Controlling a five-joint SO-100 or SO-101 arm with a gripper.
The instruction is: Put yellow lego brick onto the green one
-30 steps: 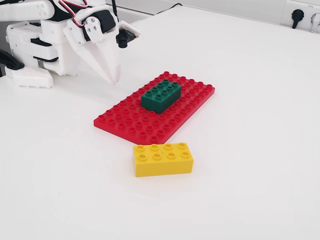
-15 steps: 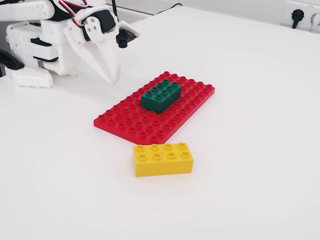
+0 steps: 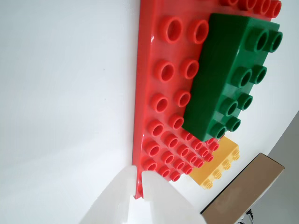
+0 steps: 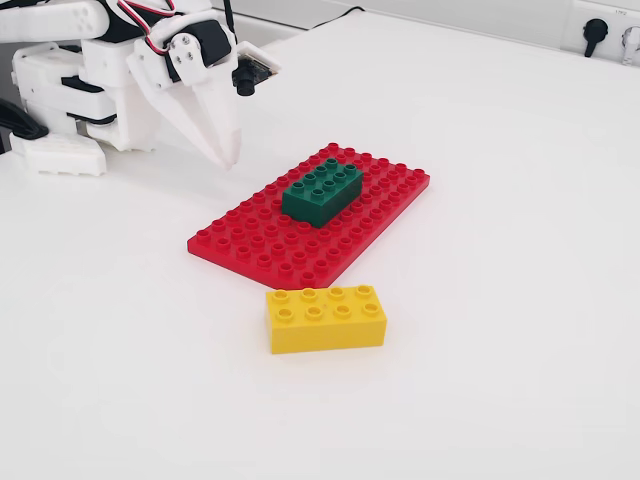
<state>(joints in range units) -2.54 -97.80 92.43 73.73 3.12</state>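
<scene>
— On the white tabletop (image 4: 500, 150), how many bricks were there?

— Three pieces, counted: one yellow lego brick (image 4: 326, 318), one green one (image 4: 322, 192), and one red baseplate (image 4: 310, 215). The yellow brick lay loose on the tabletop just beside the plate's near edge in the fixed view, not touching it. The green brick sat on the plate, toward its far end.

— And the arm?

— One white arm (image 4: 90, 70) stood at the upper left of the fixed view, its pincer (image 4: 228, 155) pointing down over bare tabletop, near the plate's left corner and well apart from the yellow brick. The fingers were drawn together at the tips and held nothing.

— Did the wrist view add anything?

— It showed the two white fingers (image 3: 163, 200) nearly meeting, with only a thin slit between them, and a brown box corner (image 3: 247, 191) at the lower right, which the fixed view lacked. Only the fixed view showed two wall sockets (image 4: 600, 30) at the upper right.
</scene>
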